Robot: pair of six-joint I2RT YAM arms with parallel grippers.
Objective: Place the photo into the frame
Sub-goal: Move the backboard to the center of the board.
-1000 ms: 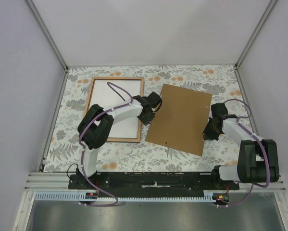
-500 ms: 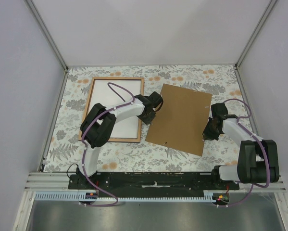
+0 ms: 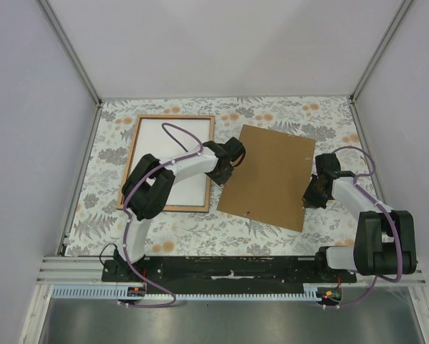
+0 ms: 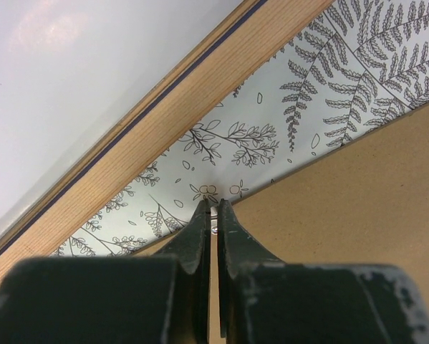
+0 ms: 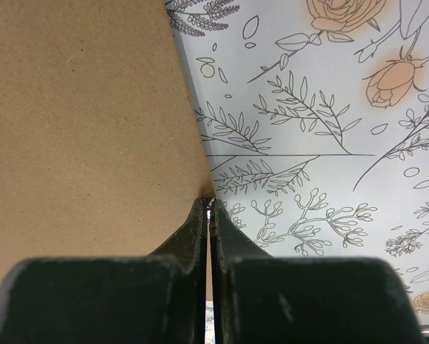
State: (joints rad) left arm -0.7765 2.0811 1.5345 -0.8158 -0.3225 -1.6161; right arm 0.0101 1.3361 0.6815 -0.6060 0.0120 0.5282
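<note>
When viewed from above, shows left gripper point(image 3: 225, 175) and right gripper point(image 3: 308, 202) nipped shut on opposite board point(image 3: 268, 175) edges, probably to carry it level. From left wrist, finds jaws clamping board, frame point(image 4: 178, 111) with white-backed photo point(image 4: 71, 72) just beyond tips. From right wrist, same pinch.

Wore white shells on the left arm point(image 3: 185, 165) and right arm point(image 3: 354, 195), broken by bulky black joint housings. Carried a thin purple cable point(image 3: 175, 127) looped loosely along each. Rose from black base blocks on a black rail point(image 3: 228, 266). Ended in matte black pincers, left pincer point(image 4: 211, 208) and right pincer point(image 5: 209, 203), with tapered fingers point(image 4: 194, 240) and housings chipped grey at the edges.
</note>
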